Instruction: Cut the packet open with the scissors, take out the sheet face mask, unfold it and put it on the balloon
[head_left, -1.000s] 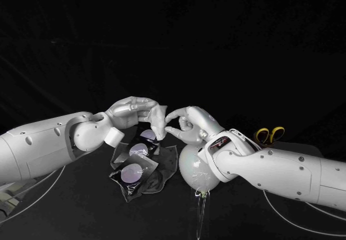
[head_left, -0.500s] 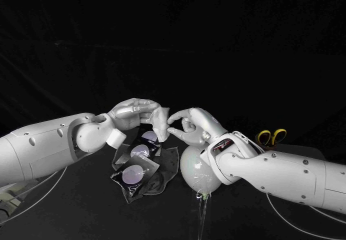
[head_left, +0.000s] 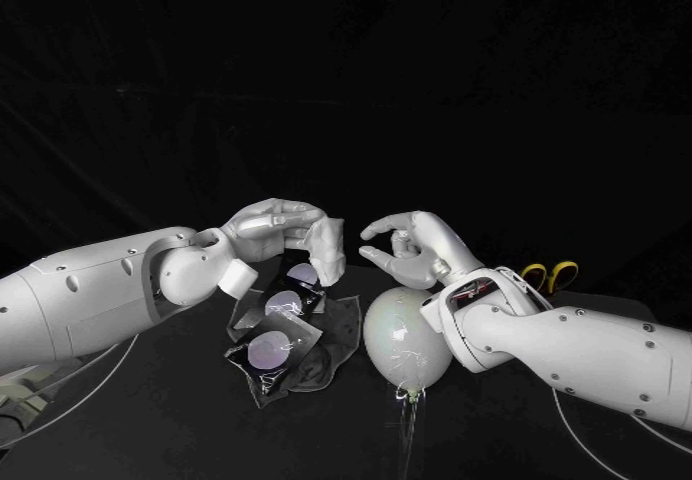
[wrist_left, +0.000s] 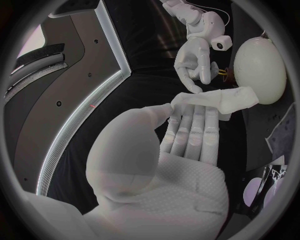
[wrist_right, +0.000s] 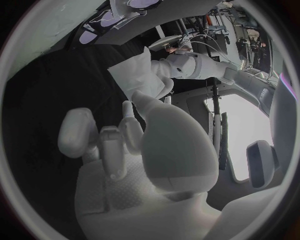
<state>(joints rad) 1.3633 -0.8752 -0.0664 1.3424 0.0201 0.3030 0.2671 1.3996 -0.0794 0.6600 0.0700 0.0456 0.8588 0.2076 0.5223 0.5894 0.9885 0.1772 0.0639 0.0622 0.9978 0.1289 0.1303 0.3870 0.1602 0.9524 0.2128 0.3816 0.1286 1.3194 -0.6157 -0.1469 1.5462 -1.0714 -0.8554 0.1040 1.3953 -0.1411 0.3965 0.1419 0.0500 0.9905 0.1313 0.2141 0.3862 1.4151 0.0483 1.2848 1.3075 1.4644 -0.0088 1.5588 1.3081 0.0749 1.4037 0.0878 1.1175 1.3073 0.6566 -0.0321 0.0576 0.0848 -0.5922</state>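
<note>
Left hand pinches the folded white sheet mask between thumb and fingers, raised above the bench. The mask hangs from that grip as a narrow folded strip. Below it the cut packet lies crumpled on the bench, just beside the balloon.

Right hand is now off the mask: fingers half curled and apart, holding nothing, with a clear gap between it and the mask. At 1 s ago and 0.5 s ago the 2 hands met at the mask, the right one close to its other edge but not pinching it. Since then the right hand has drawn off to its own side, while the left hand has barely moved.

Balloon lies on the bench under the right wrist, and more of it shows now that the arm has shifted. Scissors, with yellow handles, lie behind the right forearm, same spot as before.

Meaning: the mask is out of the packet but not unfolded, and only 1 hand holds it. The move away reads as a reset; the right hand likely needs to grab a free layer before spreading.
</note>
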